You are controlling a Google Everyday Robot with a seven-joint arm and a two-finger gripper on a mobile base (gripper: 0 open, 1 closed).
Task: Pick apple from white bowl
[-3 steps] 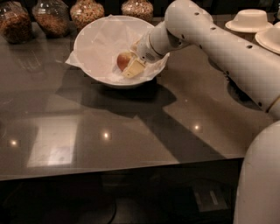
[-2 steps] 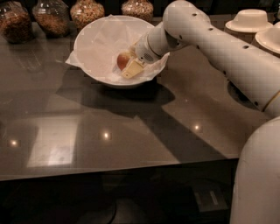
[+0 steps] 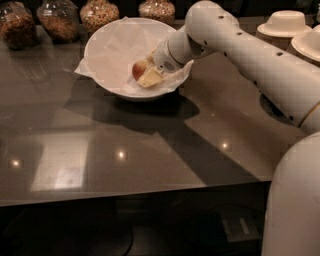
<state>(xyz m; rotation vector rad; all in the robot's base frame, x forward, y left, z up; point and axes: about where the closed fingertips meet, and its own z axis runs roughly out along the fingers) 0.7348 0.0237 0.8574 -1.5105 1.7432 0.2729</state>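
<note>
The white bowl (image 3: 107, 45), lined with crinkled white paper, stands on the dark table at the back centre. The apple (image 3: 138, 70), small and yellowish with a red blush, lies inside the bowl on its right side. My gripper (image 3: 146, 71) reaches down into the bowl from the right and sits right at the apple, touching or nearly touching its right side. The white arm (image 3: 240, 50) runs from the bowl to the right edge of the view and hides the bowl's right rim.
Several glass jars of snacks (image 3: 100, 14) line the back edge behind the bowl. Stacked tan paper bowls (image 3: 286, 22) stand at the back right. My white base (image 3: 295, 205) fills the lower right corner. The table's front edge runs across the lower part of the view.
</note>
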